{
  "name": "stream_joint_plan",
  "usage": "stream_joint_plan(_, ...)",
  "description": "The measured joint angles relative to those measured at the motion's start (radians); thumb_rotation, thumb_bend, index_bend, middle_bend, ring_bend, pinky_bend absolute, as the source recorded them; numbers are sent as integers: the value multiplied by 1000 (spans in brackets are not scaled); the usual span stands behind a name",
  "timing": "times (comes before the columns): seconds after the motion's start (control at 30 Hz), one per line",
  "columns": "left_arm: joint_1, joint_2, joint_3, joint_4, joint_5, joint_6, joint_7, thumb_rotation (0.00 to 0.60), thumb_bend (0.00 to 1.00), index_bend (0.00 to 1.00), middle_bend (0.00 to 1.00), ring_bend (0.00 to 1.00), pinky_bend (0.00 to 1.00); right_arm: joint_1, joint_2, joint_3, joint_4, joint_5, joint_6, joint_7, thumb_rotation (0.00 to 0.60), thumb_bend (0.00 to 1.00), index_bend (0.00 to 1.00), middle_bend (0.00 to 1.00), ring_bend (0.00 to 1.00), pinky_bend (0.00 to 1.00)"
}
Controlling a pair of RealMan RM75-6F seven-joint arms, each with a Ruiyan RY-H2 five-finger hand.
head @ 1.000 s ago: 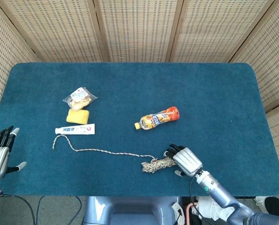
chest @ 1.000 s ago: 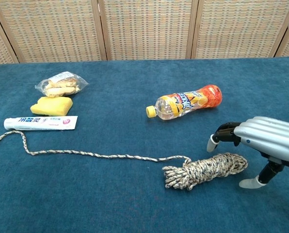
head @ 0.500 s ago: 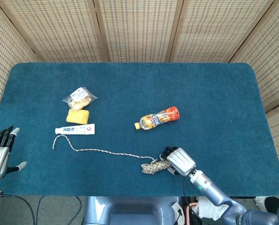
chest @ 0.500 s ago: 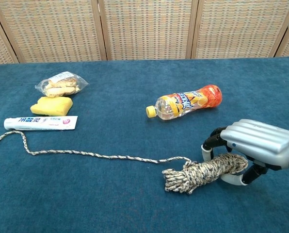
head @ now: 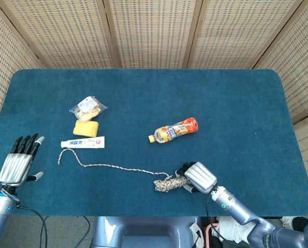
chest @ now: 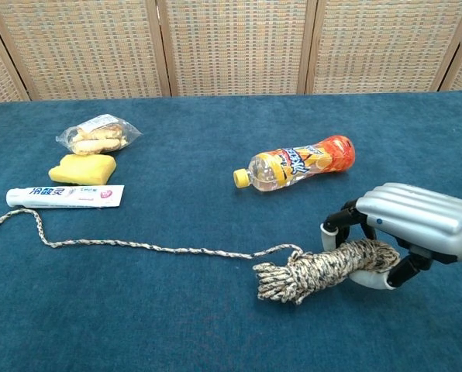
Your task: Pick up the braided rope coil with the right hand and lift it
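The braided rope coil [head: 168, 183] [chest: 312, 270] lies near the table's front edge, its right end wrapped by my right hand [head: 198, 176] [chest: 408, 226], whose fingers curl over the top and thumb sits underneath. The coil's left end looks slightly raised off the cloth. A loose rope tail [head: 102, 166] [chest: 130, 246] trails left across the blue table toward the toothpaste. My left hand [head: 19, 161] is open with fingers spread at the table's left front edge, holding nothing; the chest view does not show it.
An orange drink bottle [head: 173, 129] [chest: 297, 165] lies just behind the coil. A toothpaste tube [head: 82, 142] [chest: 65, 196], a yellow sponge [head: 86, 127] [chest: 82, 169] and a bagged snack [head: 88, 107] [chest: 98, 134] sit at the left. Wicker screens [head: 154, 31] stand behind the table.
My right hand moved left onto the coil and closed its fingers round the right end; the coil shifted slightly left. My left hand sank and moved right toward the table's edge.
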Motion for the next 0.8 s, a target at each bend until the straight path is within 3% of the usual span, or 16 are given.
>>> stream_joint_plan(0.13, -63, -61, 4, 98, 56, -57, -33, 600, 185, 266, 0, 0, 0, 17, 30, -14, 1, -19, 1, 40, 600, 595, 629, 544, 382, 517)
stream_joint_plan(0.33, -154, -178, 21, 258, 104, -167, -74, 600, 228, 344, 0, 0, 0, 40, 70, -39, 8, -49, -1, 56, 600, 599, 629, 545, 382, 517)
stream_joint_plan(0.6, -191, -264, 43, 353, 112, -221, -105, 600, 235, 382, 0, 0, 0, 44, 86, -51, 5, -57, 14, 76, 600, 599, 629, 545, 384, 518)
stream_joint_plan(0.8, -210, -303, 42, 407, 109, -223, -154, 600, 301, 398, 0, 0, 0, 45, 94, -56, -3, -62, 21, 67, 600, 600, 630, 546, 386, 517)
